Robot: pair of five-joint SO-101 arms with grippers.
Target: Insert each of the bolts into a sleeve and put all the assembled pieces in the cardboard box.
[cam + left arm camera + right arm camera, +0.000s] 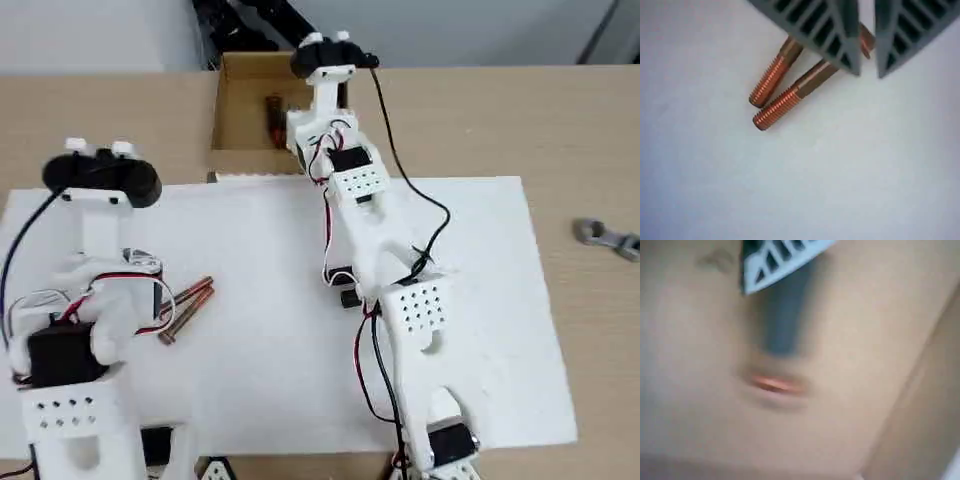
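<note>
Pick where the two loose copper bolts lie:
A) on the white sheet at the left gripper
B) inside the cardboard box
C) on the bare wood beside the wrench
A: the two copper bolts lie side by side on the white sheet, their far ends reaching under the left gripper.

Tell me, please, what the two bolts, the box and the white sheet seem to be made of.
The two bolts: metal with a shiny copper-coloured finish, perhaps plating; the threads glint. The box: matt brown cardboard, judging by its dull, folded walls. The white sheet: matt, smooth, possibly paper or foam board; the look leaves it open.
</note>
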